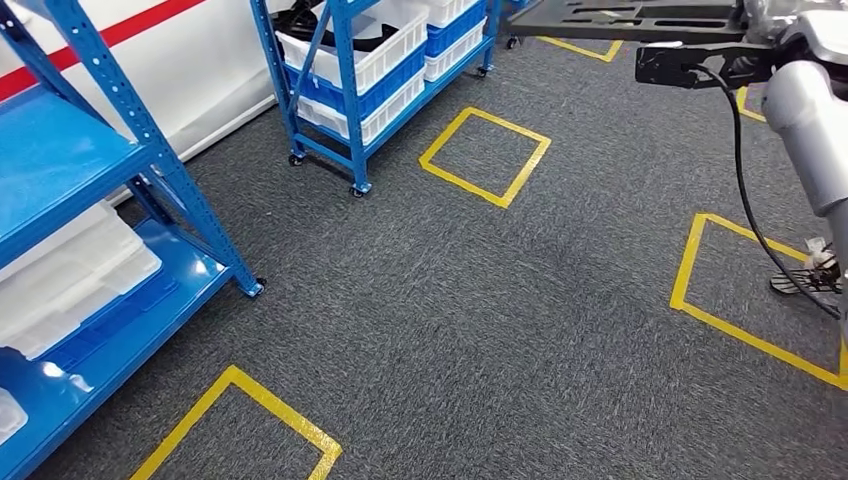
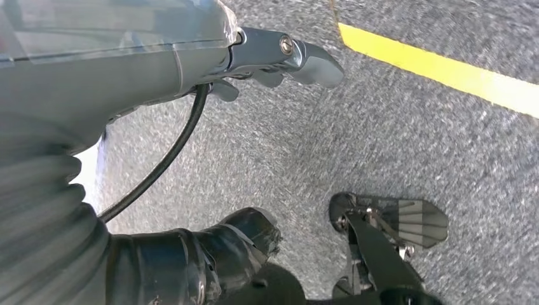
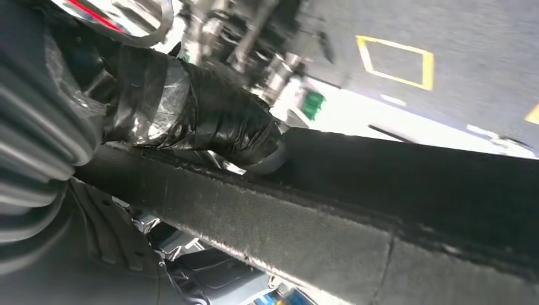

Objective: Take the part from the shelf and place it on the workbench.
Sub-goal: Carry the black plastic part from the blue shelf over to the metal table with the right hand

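On the grey carpet in the head view there are yellow tape squares and two blue shelves. The near shelf on the left holds white trays; the far shelf on wheels has white and blue bins. Up in the top right corner a flat black part with slots sticks in from the edge, and the silver right arm reaches up beside it with a black cable dangling down.

In the left wrist view the left robot hand hangs over the carpet with nothing in it, thumb and the finger you can see apart, close to a yellow line. A cable runs past it.

In the right wrist view the right robot hand, wrapped in black tape, sits right on the long dark edge of the part, thumb lying against the top of it. Looks like it's holding the part, with the fingers below hidden. Floor with a yellow square shows behind, blurry.
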